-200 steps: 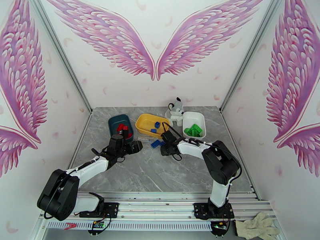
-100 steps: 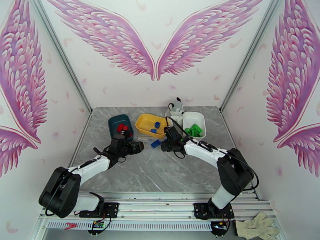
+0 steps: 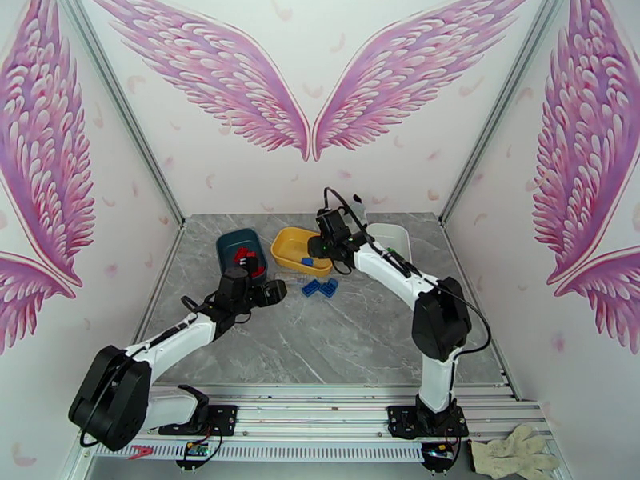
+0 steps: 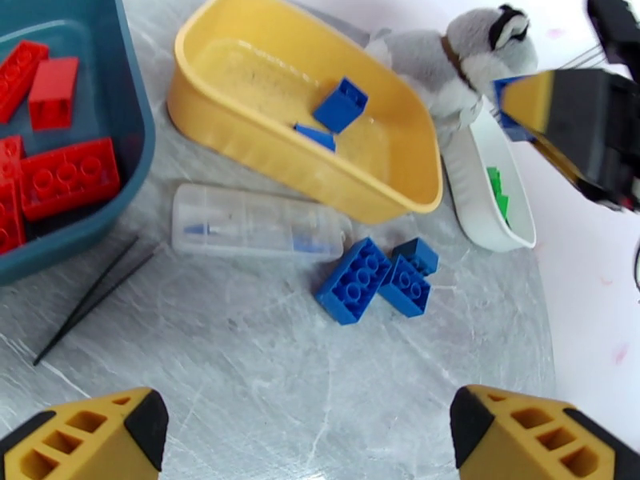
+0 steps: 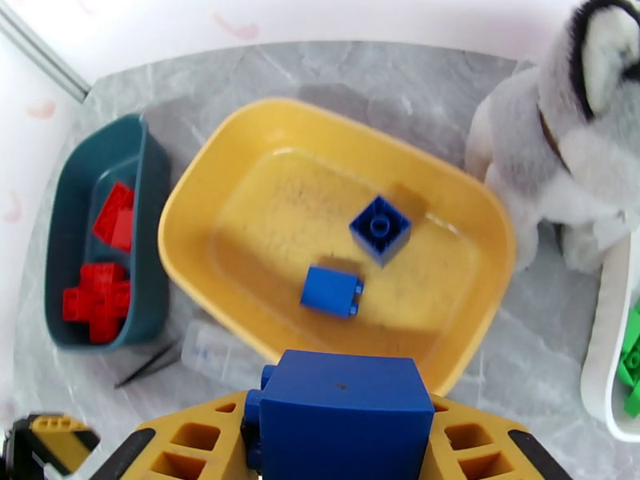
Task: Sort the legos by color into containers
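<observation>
My right gripper (image 3: 321,245) hangs over the yellow tub (image 3: 286,250), shut on a blue brick (image 5: 340,414) that sits between its yellow fingers. Two blue bricks (image 5: 380,226) (image 5: 330,291) lie inside the yellow tub (image 5: 188,234). On the table in front of it lie three more blue bricks (image 4: 356,280) (image 4: 408,278), touching each other. The teal tub (image 4: 128,114) holds several red bricks (image 4: 68,178). Green bricks (image 4: 496,190) lie in the white tub (image 4: 480,210). My left gripper (image 4: 312,442) stands open and empty, low over the table near the teal tub (image 3: 228,243).
A grey-white plush toy (image 5: 576,146) sits between the yellow and white tubs. A small clear flat case (image 4: 256,232) and black tweezers (image 4: 88,302) lie on the table in front of the tubs. A glove (image 3: 512,456) lies off the table at the near right.
My right gripper has risen from the table beside the loose blue bricks and moved back over the yellow tub, carrying a blue brick. The left arm has barely moved.
</observation>
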Controlling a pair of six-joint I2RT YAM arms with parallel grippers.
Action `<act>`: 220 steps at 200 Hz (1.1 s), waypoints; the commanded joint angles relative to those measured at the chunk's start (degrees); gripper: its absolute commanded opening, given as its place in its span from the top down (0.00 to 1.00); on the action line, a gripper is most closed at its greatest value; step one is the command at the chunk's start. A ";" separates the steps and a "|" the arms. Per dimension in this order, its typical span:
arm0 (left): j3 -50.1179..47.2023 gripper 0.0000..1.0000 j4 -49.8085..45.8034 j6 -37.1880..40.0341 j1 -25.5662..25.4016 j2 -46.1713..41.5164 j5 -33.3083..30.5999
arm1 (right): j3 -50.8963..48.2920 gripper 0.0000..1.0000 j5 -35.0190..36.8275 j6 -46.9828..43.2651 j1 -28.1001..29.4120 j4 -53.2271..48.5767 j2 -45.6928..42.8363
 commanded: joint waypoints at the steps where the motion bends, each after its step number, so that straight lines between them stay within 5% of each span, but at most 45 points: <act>1: -0.45 0.01 -1.66 0.52 0.89 -1.96 -1.59 | 6.98 0.44 1.97 -0.10 -0.64 -6.10 4.45; 30: -0.54 0.01 -1.46 0.29 1.47 -1.71 -0.87 | 9.58 0.29 2.15 -0.83 -0.59 -7.36 5.66; 60: -0.58 0.01 -1.31 0.16 1.65 -1.69 -0.67 | 2.96 0.26 0.68 -0.71 -0.55 -4.24 0.80; 154: -0.84 0.01 -0.93 -0.05 2.17 -1.28 -0.34 | -24.02 0.26 -0.48 -1.43 -0.41 2.71 -15.44; 220: -0.66 0.01 -0.06 -0.40 2.26 0.56 0.77 | -30.24 0.40 -0.75 -0.09 -2.35 8.65 -12.41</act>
